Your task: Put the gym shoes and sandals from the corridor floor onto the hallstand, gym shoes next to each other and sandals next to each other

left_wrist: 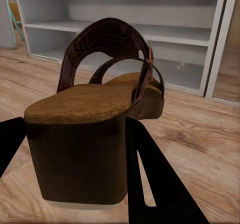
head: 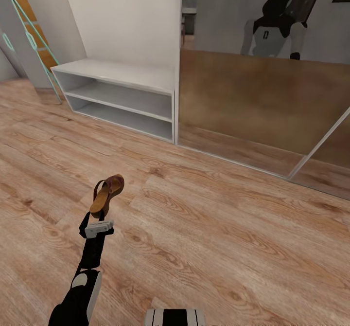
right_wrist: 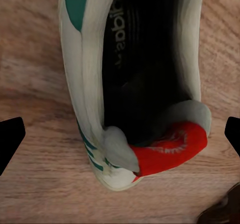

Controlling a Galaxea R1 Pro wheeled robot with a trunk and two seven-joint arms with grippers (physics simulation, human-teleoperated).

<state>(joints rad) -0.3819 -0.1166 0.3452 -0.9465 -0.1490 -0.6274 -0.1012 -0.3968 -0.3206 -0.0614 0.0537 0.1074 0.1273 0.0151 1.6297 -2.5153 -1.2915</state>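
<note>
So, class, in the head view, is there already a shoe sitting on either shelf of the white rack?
No, both open shelves of the rack are bare, and the sandal is in the left gripper, above the floor.

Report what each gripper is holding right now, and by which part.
The left gripper holds a brown sandal by its heel block, fingers on either side. The right gripper is open above a gym shoe, holding nothing.
</note>
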